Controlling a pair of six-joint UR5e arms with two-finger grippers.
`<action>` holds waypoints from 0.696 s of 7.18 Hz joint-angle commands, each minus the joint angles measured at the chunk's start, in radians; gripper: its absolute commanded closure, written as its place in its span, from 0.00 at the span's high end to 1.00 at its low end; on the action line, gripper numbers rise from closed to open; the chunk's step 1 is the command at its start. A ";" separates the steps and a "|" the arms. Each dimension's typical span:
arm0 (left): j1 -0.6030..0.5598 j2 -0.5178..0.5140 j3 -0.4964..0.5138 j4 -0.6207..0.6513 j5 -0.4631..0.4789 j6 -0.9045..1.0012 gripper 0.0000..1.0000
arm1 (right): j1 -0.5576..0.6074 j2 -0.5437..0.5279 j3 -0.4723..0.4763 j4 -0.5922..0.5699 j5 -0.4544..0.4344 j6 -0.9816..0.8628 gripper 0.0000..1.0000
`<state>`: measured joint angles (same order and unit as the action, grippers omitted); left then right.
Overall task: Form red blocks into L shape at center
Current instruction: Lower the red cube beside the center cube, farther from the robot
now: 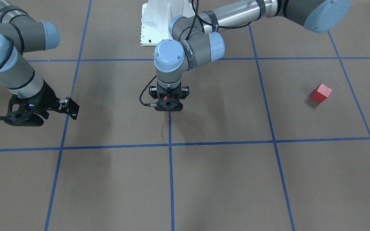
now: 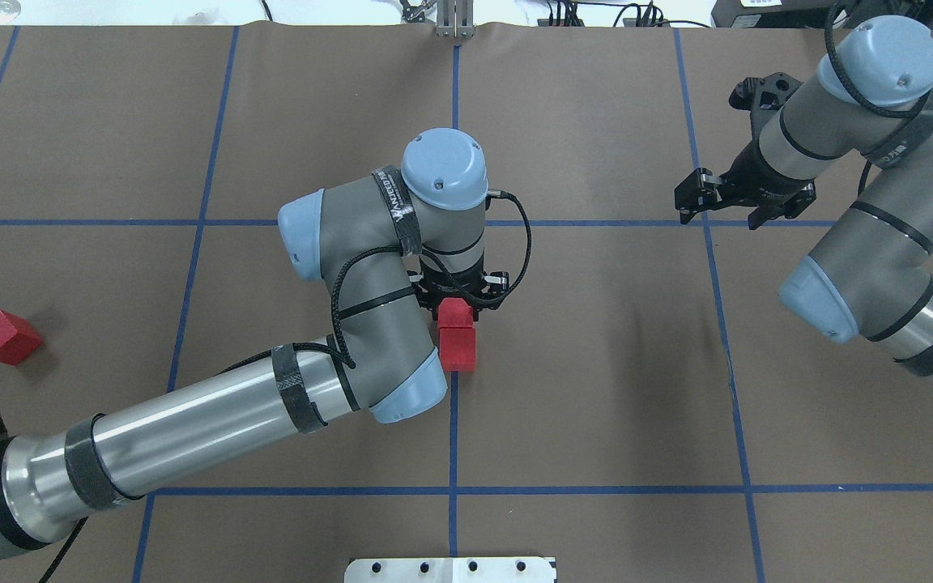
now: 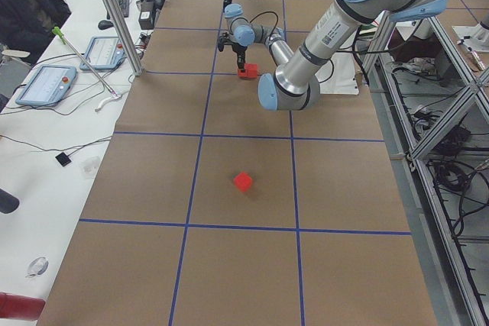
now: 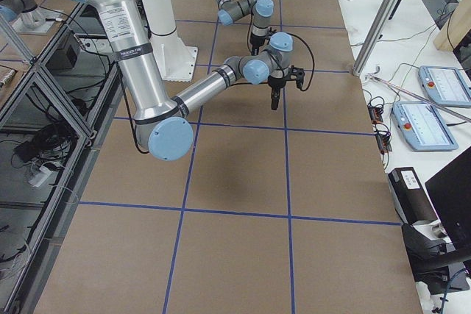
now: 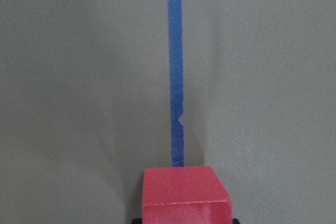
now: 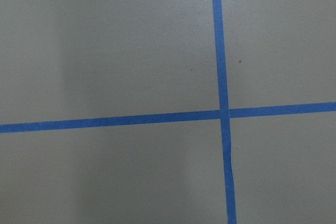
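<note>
Roughly two-thirds done, I judge: left gripper (image 2: 457,308) clamped on first red block (image 2: 456,312), just beside second red block (image 2: 458,350) at center (image 2: 487,380); third red block (image 2: 6,336) well apart on bench (image 2: 70,129); right gripper (image 2: 717,217) spread, empty.

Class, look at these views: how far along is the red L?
Done: the first block sits on the centre tape line. In hand: the left gripper holds a second block right beside it. Left: the third block lies far off on the robot's left and must join sideways to make the L.
</note>
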<state>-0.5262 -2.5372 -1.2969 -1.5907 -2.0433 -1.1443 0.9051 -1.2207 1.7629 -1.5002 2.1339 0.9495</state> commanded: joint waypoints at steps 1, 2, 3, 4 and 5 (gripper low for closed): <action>0.000 0.002 0.002 0.000 0.000 0.002 0.00 | 0.000 0.001 0.001 0.000 0.001 0.000 0.99; 0.002 0.000 0.011 -0.002 0.000 0.005 0.00 | 0.000 0.001 0.001 0.000 0.001 0.000 0.99; 0.003 0.000 0.011 -0.002 0.000 0.005 0.00 | 0.001 0.000 0.001 0.000 0.001 0.000 0.99; 0.003 0.000 0.011 -0.002 0.000 0.005 0.00 | 0.001 0.001 0.001 0.000 0.001 0.000 0.99; 0.002 0.000 0.010 -0.002 0.000 0.005 0.00 | 0.001 0.001 0.001 0.000 0.001 0.000 0.99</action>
<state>-0.5238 -2.5371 -1.2864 -1.5922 -2.0433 -1.1399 0.9064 -1.2200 1.7640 -1.5002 2.1353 0.9495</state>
